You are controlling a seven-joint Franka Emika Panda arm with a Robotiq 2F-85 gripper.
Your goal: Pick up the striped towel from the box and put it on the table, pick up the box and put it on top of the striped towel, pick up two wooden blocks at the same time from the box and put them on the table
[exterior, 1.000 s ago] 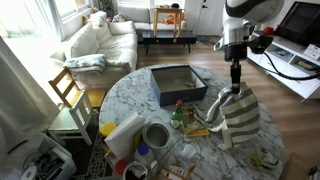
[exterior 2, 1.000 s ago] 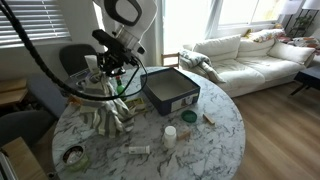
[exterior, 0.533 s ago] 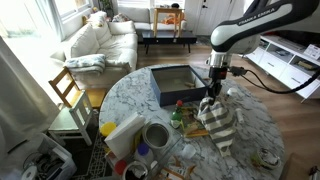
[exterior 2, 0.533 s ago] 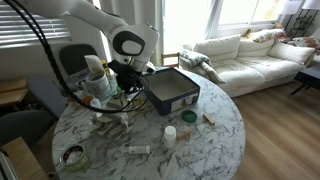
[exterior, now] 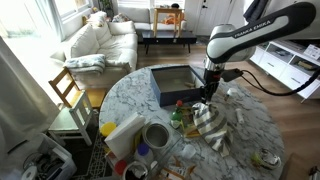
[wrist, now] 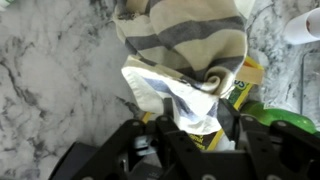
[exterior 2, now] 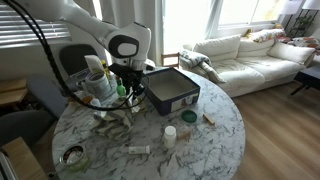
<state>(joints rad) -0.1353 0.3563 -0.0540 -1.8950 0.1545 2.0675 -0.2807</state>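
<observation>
1. In an exterior view the gripper point(exterior: 206, 98) hangs low over the table point(exterior: 128, 95). The striped towel point(exterior: 213, 123) is heaped directly beneath it, by the box point(exterior: 180, 84)'s near corner.
2. In an exterior view the towel point(exterior 2: 113, 120) is a soft crumpled mound. The stiff, low-walled box point(exterior 2: 170, 90) sits just beside the gripper point(exterior 2: 128, 97), so I judge the next reach short and sideways.
3. Wrist view: grey-white stripes point(wrist: 185, 40) on veined marble. A fold lies between the dark fingers point(wrist: 135, 150), which look part-spread. Pinching or not, I cannot tell.

The striped towel point(wrist: 185, 40) is soft cloth, the table point(wrist: 60, 70) glossy veined marble-look, the box point(exterior: 178, 84) matt
</observation>
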